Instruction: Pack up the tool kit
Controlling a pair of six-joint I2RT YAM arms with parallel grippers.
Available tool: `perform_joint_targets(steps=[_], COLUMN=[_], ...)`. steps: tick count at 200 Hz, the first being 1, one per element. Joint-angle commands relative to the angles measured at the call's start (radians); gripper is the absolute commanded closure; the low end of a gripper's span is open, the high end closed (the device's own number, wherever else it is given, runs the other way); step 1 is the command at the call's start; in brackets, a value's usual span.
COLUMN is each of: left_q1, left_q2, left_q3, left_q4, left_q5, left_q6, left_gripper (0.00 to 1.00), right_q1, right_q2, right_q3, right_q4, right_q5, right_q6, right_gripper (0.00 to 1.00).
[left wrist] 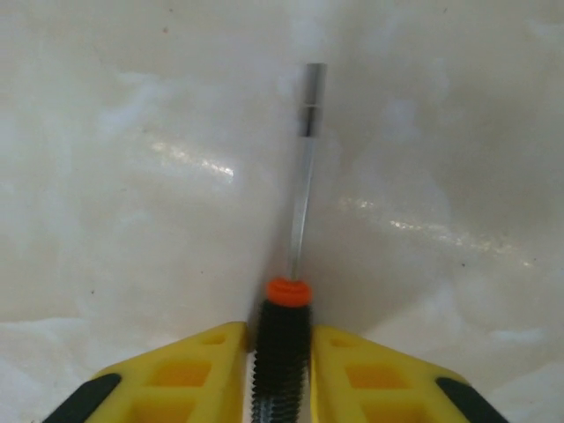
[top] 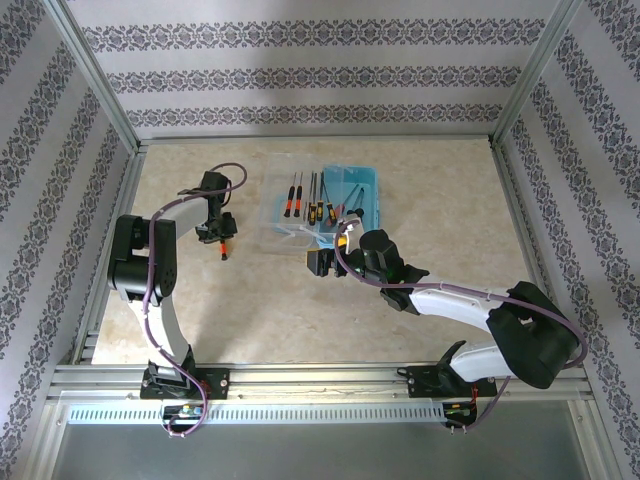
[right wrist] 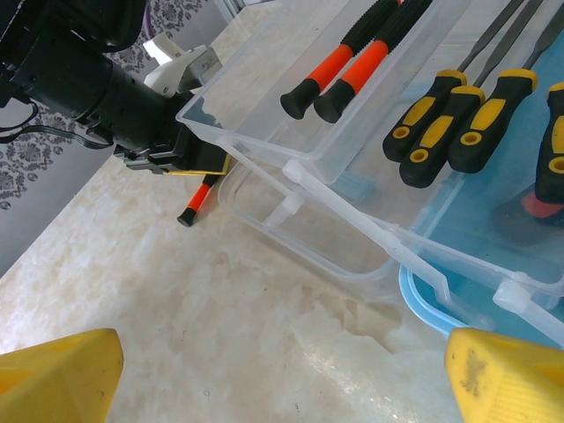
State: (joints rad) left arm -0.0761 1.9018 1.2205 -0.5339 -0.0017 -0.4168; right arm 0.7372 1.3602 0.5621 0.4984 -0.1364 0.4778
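Centred in my left end effector (left wrist: 282, 348), the screwdriver (left wrist: 284, 322) is about to be gripped by its handle for packing; my right end effector (right wrist: 282, 370) hangs open.

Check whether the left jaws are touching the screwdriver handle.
Not quite touching yet. Left wrist view: both yellow jaws sit close to the screwdriver handle, a narrow gap still showing at the left jaw.

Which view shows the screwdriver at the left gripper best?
Left wrist: the screwdriver is close and sharp, tip to orange collar, handle inside the left gripper. Top external shows it tiny under the gripper; right wrist shows one orange-black end.
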Motion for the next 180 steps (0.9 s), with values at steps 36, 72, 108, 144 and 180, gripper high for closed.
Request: perform_joint_targets(steps=[36, 72, 108, 144, 180], left_q1=[0.008, 0.008, 0.0, -0.045, -0.162], left_q2=[-0.056, -0.133, -0.216, -0.308, -0.362], left_q3=[-0.038, -0.048, -0.061, -0.005, 0.098], left_q4=[-0.018, -0.038, -0.067, -0.137, -0.178], left_q5=[0.04, 0.053, 0.054, 0.034, -0.018], left_q6=[0.005, 0.0, -0.009, -0.009, -0.026], left_gripper=[0.85, 0.85, 0.85, 0.86, 0.86], right_q1=[0.004, 0.004, 0.005, 0.001, -0.031], right_q2=[-0.01, -0.006, -0.003, -0.04, -0.069], right_q3=[0.015, 0.015, 0.012, -0.013, -0.033], right_q4=[0.007, 0.008, 0.009, 0.006, -0.035], right_q5=[0.021, 0.029, 0.042, 0.134, 0.247], right_q6=[-0.015, -0.017, -0.013, -0.01, 0.034], right_gripper=[0.07, 0.07, 0.07, 0.07, 0.06])
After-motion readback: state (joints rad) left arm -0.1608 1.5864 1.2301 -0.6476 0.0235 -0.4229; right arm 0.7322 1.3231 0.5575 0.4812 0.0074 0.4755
